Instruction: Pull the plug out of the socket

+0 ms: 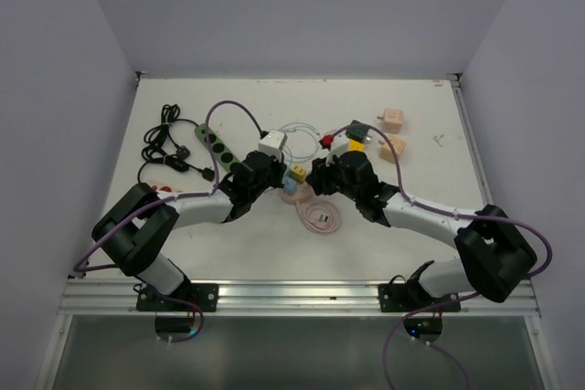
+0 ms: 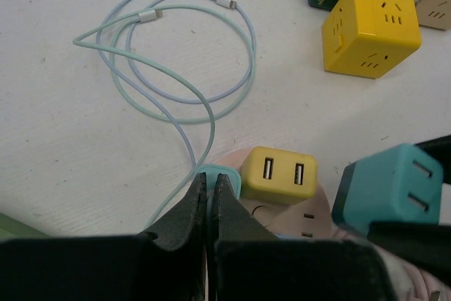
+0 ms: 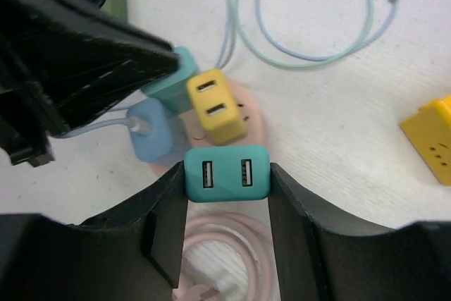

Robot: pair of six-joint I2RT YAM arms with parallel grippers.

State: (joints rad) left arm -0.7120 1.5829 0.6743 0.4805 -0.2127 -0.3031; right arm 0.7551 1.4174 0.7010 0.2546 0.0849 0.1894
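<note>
A: Where's the teal plug [image 3: 227, 174]?
B: Clamped by its flat sides in the right gripper [image 3: 227, 188], prongs bare, near the pink socket [image 3: 255, 116].
A: Handling?
B: Light, hard, probably slippery. The left gripper [image 2: 209, 199] has its fingers together at the socket's edge.

Light: bright, even illumination is cast from overhead onto the white table [image 1: 439, 189].
Shadows: soft, faint patches are thrown under the arms [image 1: 196, 210].
Focus: the left gripper [image 2: 210, 182] is rendered blurred at 6 o'clock.
</note>
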